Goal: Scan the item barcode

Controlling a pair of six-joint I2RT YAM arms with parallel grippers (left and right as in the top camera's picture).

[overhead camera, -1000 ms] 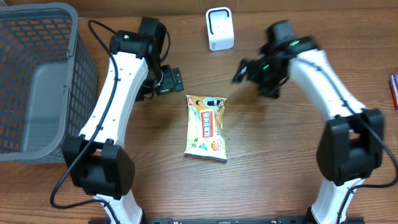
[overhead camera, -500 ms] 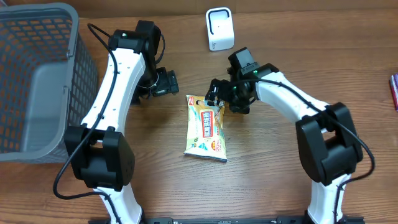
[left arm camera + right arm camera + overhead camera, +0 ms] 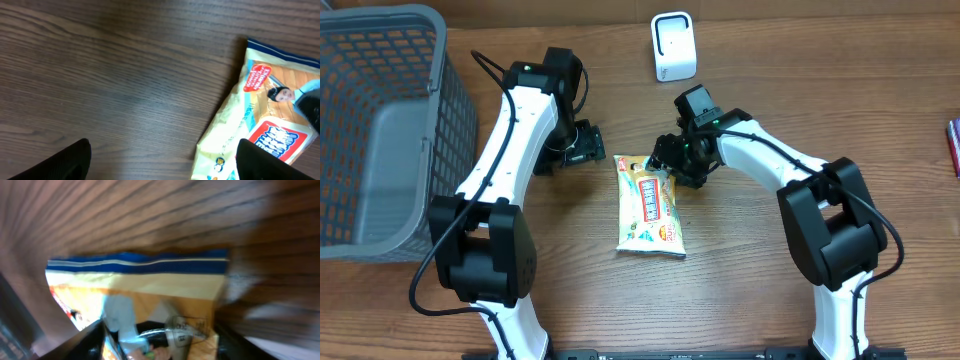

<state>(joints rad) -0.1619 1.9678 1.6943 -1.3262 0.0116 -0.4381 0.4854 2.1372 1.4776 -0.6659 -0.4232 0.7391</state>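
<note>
Snack packet point(image 3: 651, 205): one, flat on the table point(image 3: 740, 310). One grey basket point(image 3: 380, 130) lies well left of it. Left gripper point(image 3: 588, 142), just left of its top edge: fingers spread, empty. One white scanner point(image 3: 674, 46) stands beyond it. Right gripper point(image 3: 667, 160) straddles its top-right corner; whether it grasps cannot be told.

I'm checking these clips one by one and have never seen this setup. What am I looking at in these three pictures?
Two white robot arms stand at a wooden table. One picture looks down from above; the other two come from a camera on each wrist, hence the close-ups. On the table lie a snack packet, a grey mesh basket at the left and a small white barcode scanner at the far edge. The right gripper straddles the packet's top corner, jaws open; the left gripper hovers open beside the packet. Nothing looks gripped yet.
</note>
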